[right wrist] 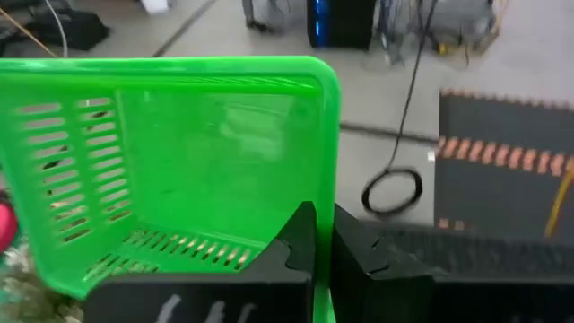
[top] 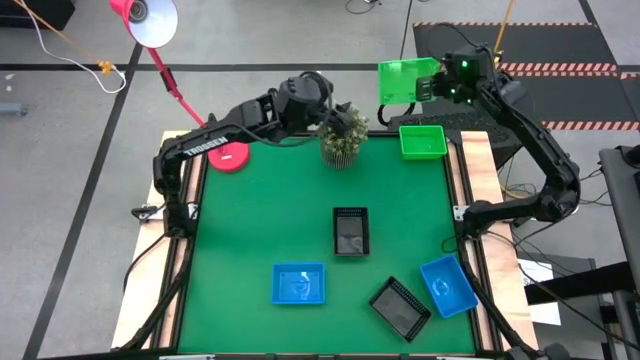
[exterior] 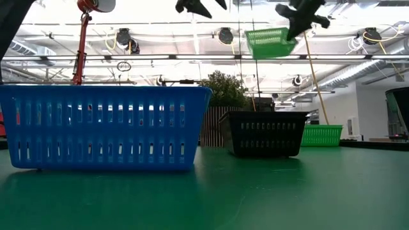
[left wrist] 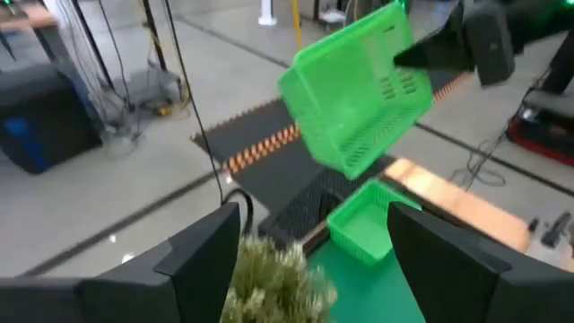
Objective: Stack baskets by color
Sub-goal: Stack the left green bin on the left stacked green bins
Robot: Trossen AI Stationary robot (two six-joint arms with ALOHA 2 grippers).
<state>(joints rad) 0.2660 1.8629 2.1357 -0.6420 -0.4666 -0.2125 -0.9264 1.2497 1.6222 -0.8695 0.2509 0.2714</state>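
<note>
Blue baskets and black ones near, green basket held aloft at the far edge.

Nearest sit two blue baskets [top: 298, 283] [top: 447, 284] and a black basket [top: 400, 307], another black basket [top: 350, 231] mid-table. Farther, the left gripper [top: 335, 108] hangs above the potted plant [top: 343, 138], fingers spread, empty. Beyond, the right gripper [top: 432, 88] pinches a green basket [top: 405, 80] by its rim, tilted, above a second green basket [top: 422, 141] on the table [top: 260, 220].
</note>
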